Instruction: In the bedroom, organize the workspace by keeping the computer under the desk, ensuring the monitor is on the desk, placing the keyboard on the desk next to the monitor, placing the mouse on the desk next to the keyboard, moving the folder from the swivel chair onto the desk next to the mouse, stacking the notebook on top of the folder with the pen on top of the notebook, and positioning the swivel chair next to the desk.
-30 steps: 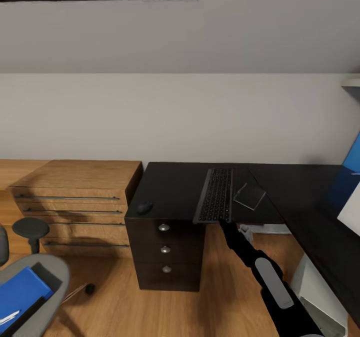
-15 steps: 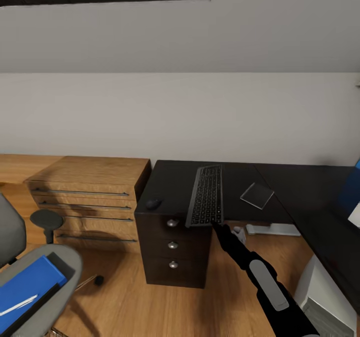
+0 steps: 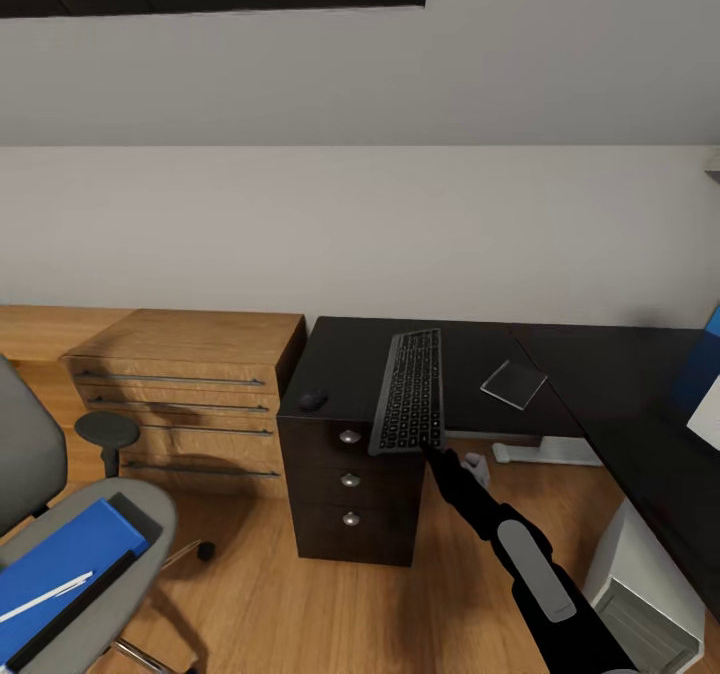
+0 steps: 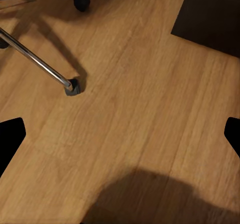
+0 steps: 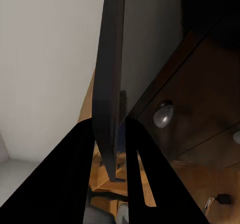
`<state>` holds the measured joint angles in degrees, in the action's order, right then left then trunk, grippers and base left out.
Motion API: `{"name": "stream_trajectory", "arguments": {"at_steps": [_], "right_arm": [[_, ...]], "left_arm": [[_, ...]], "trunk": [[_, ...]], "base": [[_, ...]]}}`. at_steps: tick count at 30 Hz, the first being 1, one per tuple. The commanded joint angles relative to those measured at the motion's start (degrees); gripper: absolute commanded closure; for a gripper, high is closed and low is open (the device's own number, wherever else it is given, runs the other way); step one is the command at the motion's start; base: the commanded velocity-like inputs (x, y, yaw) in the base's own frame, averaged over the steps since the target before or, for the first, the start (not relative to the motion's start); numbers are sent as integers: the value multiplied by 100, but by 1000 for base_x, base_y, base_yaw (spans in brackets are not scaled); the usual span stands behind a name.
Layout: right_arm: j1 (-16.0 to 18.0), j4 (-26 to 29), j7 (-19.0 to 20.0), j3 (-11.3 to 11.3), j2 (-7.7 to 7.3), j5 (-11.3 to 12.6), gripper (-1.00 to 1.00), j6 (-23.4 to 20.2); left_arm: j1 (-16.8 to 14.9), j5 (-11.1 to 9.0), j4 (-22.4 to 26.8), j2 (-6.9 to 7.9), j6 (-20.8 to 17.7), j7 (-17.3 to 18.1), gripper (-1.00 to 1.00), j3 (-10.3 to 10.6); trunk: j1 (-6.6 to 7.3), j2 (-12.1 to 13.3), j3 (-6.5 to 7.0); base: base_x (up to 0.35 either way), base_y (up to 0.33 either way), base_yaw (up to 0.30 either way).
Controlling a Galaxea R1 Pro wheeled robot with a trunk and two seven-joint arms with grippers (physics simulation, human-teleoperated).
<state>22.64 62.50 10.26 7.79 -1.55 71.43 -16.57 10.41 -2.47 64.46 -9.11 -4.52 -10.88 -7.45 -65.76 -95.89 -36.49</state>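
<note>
The black keyboard (image 3: 408, 392) lies lengthwise over the black desk (image 3: 470, 349), its near end past the front edge, with my right gripper (image 3: 430, 444) shut on that end. In the right wrist view the keyboard (image 5: 112, 79) runs edge-on between the two fingers (image 5: 75, 174). The mouse (image 3: 313, 399) sits at the desk's left front corner, the grey notebook (image 3: 514, 384) to the keyboard's right. At lower left the swivel chair (image 3: 135, 514) carries the blue folder (image 3: 60, 559) and the white pen (image 3: 45, 597). The white computer (image 3: 640, 599) stands under the desk's right wing. My left gripper (image 4: 120, 136) hangs open over the floor.
A light wooden dresser (image 3: 190, 384) stands left of the desk's drawer unit (image 3: 348, 494). A chrome chair leg (image 4: 35, 59) and caster (image 4: 81, 2) are near my left gripper. A white slab corner (image 3: 703, 416) at the right edge is cut off; I cannot tell what it is.
The camera has swung left, bringing more of the chair into view. My right gripper has carried the keyboard leftward, away from the notebook, its near end now over the drawers.
</note>
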Motion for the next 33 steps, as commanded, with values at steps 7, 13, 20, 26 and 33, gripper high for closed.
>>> {"name": "stream_trajectory", "arguments": {"at_steps": [7,13,20,26,33], "right_arm": [[3,-21,-93,-3,244,34,100,11],[10,-148,-248,-13,364,84,100,-20],[10,-272,-284,-12,352,1695,100,-497],[7,-311,-280,-35,345,2164,100,-797],[7,-301,-281,-32,280,2911,100,-820]], "left_arm": [[5,-26,14,-3,-31,-11,-100,-2],[2,-25,14,-3,-31,-11,-100,-2],[1,-19,14,-3,-31,-11,-100,-2],[2,-24,14,-3,-31,-11,-100,-2],[1,-26,14,-4,-31,-11,-100,-2]], "trunk": [[0,-3,-4],[0,-3,-4],[0,-3,-4],[0,-3,-4],[0,-3,-4]], "base": [[-1,0,0],[0,0,0],[0,0,0],[0,0,0],[0,0,0]]}}
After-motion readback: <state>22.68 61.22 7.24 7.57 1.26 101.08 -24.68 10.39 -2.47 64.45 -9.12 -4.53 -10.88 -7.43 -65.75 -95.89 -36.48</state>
